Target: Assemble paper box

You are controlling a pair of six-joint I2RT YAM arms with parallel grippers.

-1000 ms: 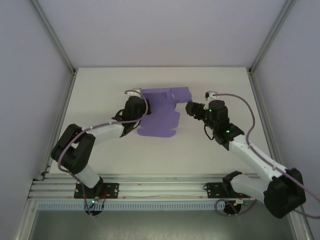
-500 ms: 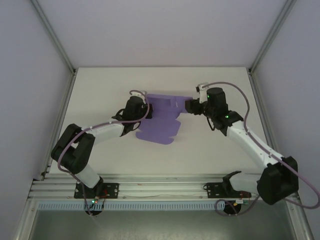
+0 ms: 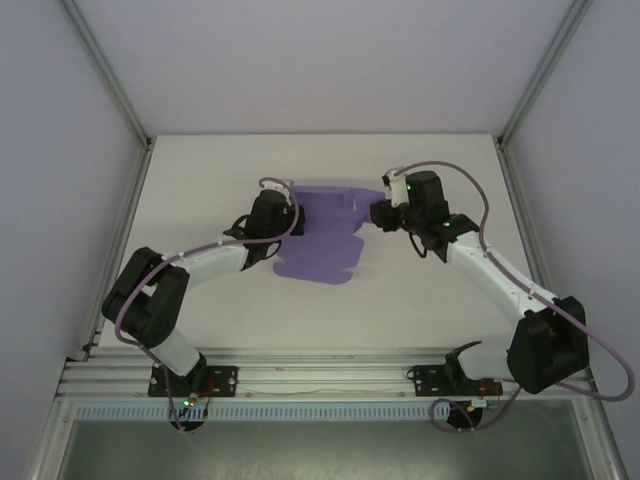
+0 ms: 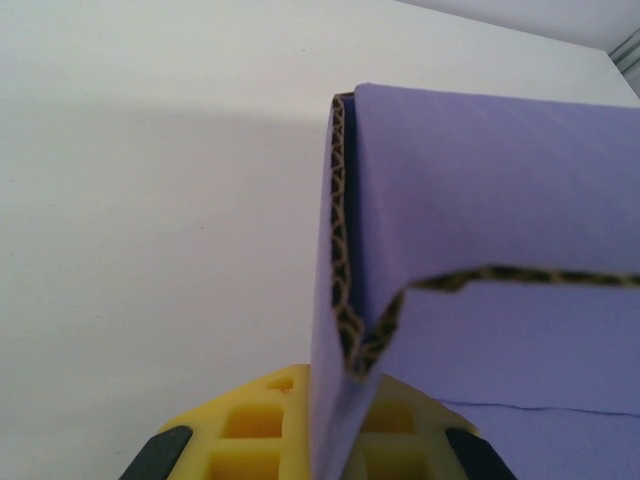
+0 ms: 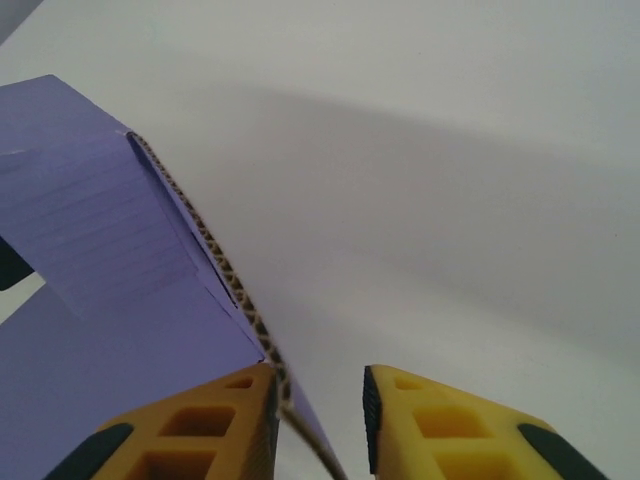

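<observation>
White tabletop (image 3: 200, 180) — left gripper (image 4: 335, 420) clamps a folded edge of the purple paper box (image 3: 322, 240); right gripper (image 5: 318, 410) has jaws apart — the opposite edge between them.

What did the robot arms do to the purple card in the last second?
The right gripper swung toward the far side of the table and narrowed its fingers around the right edge of the purple card, though a gap remains. The card's far flap looks narrower from above, as if tipped up. The left gripper stayed clamped on the card's left side.
</observation>
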